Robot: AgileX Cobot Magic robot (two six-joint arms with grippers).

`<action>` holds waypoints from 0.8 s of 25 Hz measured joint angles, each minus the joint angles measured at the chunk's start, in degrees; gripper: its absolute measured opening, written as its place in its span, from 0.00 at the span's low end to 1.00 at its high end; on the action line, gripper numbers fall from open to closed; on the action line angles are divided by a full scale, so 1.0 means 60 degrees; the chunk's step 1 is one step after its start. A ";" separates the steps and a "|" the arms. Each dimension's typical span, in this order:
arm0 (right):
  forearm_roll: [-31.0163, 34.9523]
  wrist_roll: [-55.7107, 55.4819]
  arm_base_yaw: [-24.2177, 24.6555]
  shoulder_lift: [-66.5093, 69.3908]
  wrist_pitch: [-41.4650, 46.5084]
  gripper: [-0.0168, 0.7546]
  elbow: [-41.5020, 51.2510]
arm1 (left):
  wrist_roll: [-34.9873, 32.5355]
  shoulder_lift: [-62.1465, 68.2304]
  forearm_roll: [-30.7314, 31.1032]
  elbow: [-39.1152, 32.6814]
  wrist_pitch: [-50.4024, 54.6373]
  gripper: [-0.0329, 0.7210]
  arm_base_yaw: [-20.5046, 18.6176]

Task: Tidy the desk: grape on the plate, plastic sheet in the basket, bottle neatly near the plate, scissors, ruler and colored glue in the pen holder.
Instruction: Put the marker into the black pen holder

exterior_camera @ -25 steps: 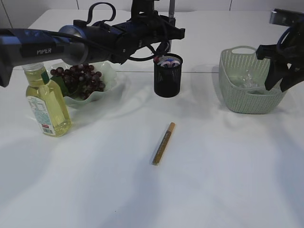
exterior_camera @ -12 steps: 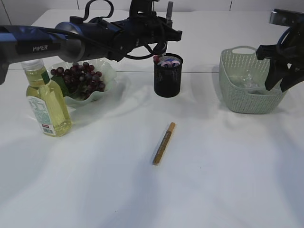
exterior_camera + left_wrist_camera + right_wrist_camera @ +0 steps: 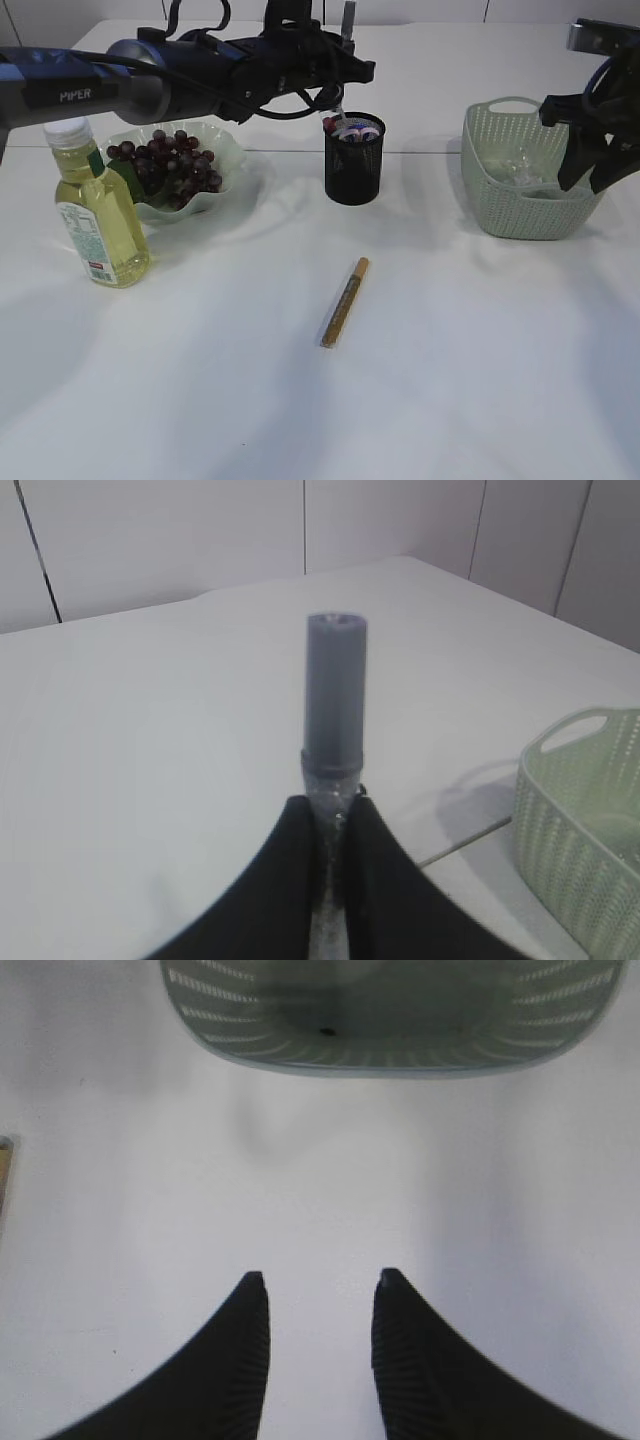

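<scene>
My left gripper [image 3: 333, 805] is shut on a colored glue tube [image 3: 335, 695] with a grey cap and a clear glittery body. In the exterior view the left gripper [image 3: 342, 62] holds it upright just above the black pen holder [image 3: 353, 165], where pink and purple tips [image 3: 352, 128] show over the rim. I cannot tell whether they are the scissors or the ruler. A second, golden colored glue stick [image 3: 344, 302] lies on the table in front. The grapes [image 3: 165, 165] lie on the plate [image 3: 225, 150]. The bottle [image 3: 95, 215] stands beside it. My right gripper [image 3: 320, 1280] is open and empty over the table beside the basket [image 3: 525, 200].
The green basket [image 3: 400, 1050] holds a crumpled clear plastic sheet [image 3: 520, 165]. A seam between two table tops runs behind the pen holder. The left arm stretches across above the plate and the bottle.
The left arm has drifted slightly left with the glue tube in its grip. The right arm has not moved.
</scene>
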State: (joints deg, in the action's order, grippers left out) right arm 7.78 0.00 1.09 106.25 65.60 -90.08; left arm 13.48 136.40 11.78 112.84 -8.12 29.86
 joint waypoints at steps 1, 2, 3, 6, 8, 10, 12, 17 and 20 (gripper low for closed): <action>0.0000 0.0000 0.0000 0.0000 0.0000 0.40 0.0000 | 0.0000 0.0000 0.0023 0.0000 0.0023 0.09 0.0000; 0.0000 0.0000 0.0000 0.0000 0.0000 0.40 0.0000 | 0.0000 0.0000 0.0074 0.0000 0.0043 0.09 0.0000; 0.0000 0.0000 0.0000 0.0000 0.0000 0.40 0.0000 | 0.0000 0.0000 0.0128 0.0000 0.0060 0.09 0.0000; 0.0000 0.0000 0.0000 0.0000 0.0000 0.40 0.0000 | 0.0000 0.0000 0.0223 0.0000 0.0143 0.09 0.0000; 0.0000 0.0000 0.0000 0.0000 0.0000 0.40 0.0000 | 0.0000 0.0000 0.0244 0.0000 0.0161 0.09 0.0000; 0.0000 0.0000 0.0000 0.0000 0.0000 0.40 0.0000 | 0.0000 0.0000 0.0260 0.0000 0.0161 0.09 0.0000; 0.0000 0.0000 0.0000 0.0000 0.0000 0.40 0.0000 | 0.0000 0.0000 0.0260 0.0000 0.0161 0.09 0.0000; -0.0006 0.0000 0.0000 0.0000 0.0000 0.40 0.0000 | 0.0000 0.0000 0.0260 0.0000 -0.0105 0.09 0.0000; -0.0006 0.0000 0.0000 0.0000 -0.0015 0.40 0.0000 | 0.0000 0.0000 0.0260 0.0000 -0.0286 0.09 0.0000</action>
State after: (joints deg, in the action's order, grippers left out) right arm 7.74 0.00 1.09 106.25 65.51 -90.08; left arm 13.48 136.40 13.34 112.84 -9.83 29.86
